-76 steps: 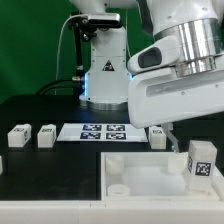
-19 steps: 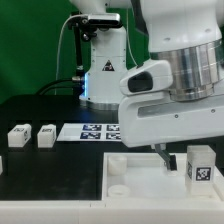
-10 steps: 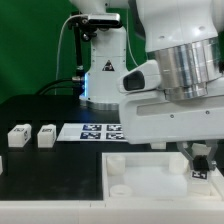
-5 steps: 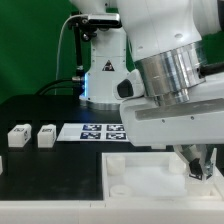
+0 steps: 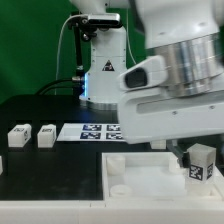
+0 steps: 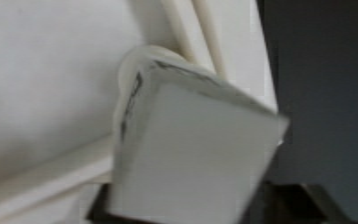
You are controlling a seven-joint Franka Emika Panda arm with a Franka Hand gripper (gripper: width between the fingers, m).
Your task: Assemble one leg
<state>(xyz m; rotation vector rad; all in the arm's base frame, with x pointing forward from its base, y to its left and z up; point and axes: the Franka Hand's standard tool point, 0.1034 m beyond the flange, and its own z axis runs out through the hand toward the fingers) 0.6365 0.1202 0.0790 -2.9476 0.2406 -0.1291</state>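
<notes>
Half a second back the small white plastic leg block (image 5: 203, 163) with its black-and-white square tag was tipping between the fingers, and now it is standing nearly upright again at the exterior view's right, the arm having swung back to a squarer pose over it. The two-finger gripper (image 5: 199, 155) is hanging just above and around the block's top, but only one dark fingertip is showing, at the block's left side, the other hidden behind the block, so I cannot tell whether the jaws are clamping the block or merely flanking it. The wrist view is showing a blurred white slab (image 6: 194, 140) in the middle of the picture, probably the same leg seen very close.

The leg is sitting over the large flat white piece with round corner sockets (image 5: 135, 178), toward its right end; whether it is resting on that piece or being carried just clear of it is not readable.

For the step in hand, the grip should be staying square on opposite side faces, the block kept vertical while moving toward a socket.

Its long axis is running close to vertical, leaning slightly, tagged face turned toward the exterior camera.
</notes>
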